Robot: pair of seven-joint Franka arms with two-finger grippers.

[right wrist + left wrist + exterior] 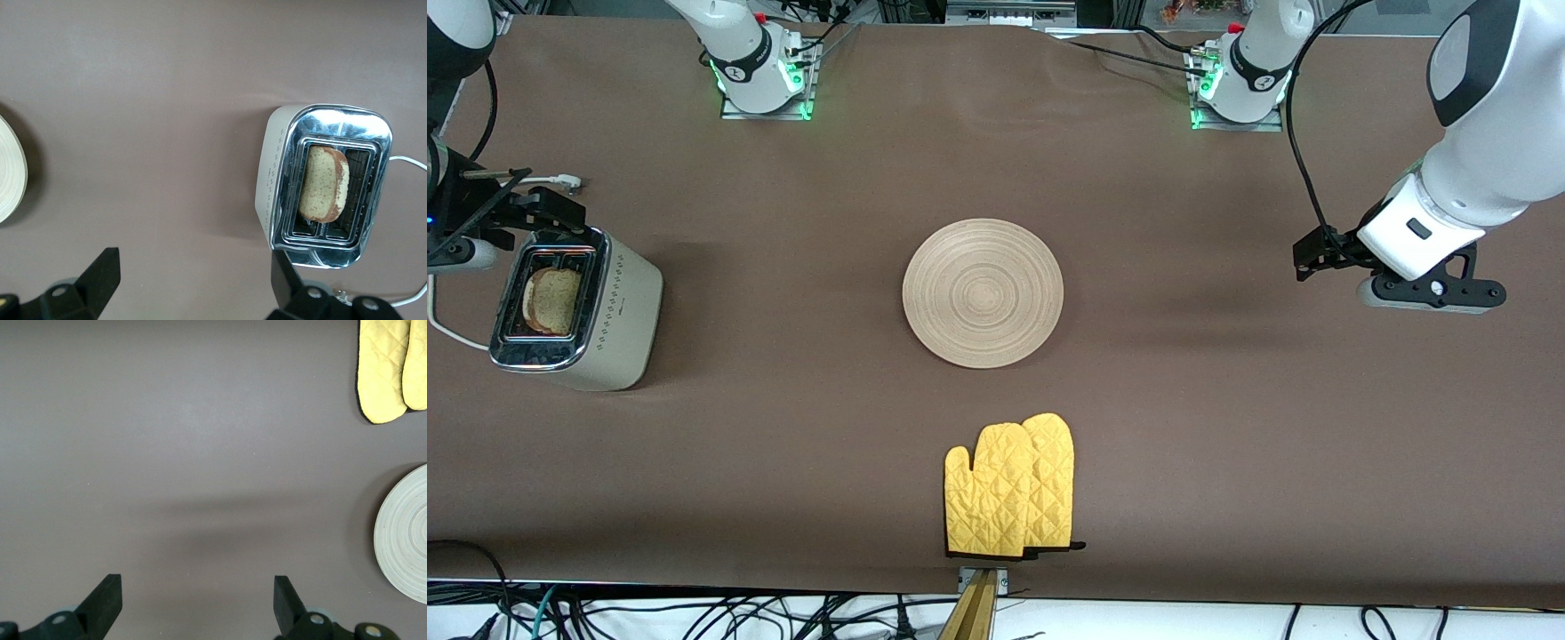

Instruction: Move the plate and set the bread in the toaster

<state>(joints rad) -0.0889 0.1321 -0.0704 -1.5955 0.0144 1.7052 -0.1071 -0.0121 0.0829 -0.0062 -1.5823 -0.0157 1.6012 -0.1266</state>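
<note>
The pale wooden plate (983, 293) lies flat at the table's middle; its edge shows in the left wrist view (407, 533) and the right wrist view (8, 170). The cream toaster (618, 311) stands at the right arm's end of the table. The bread slice (551, 300) sits in the toaster's chrome top opening, leaning to one side (323, 183). My right gripper (547, 212) hangs open and empty in the air, just beside the toaster (270, 180). My left gripper (1314, 255) hangs open and empty over bare table at the left arm's end.
A pair of yellow oven mitts (1009, 489) lies nearer to the front camera than the plate, close to the table's front edge; they also show in the left wrist view (387, 370). The toaster's white cord (445, 324) loops round on the table beside it.
</note>
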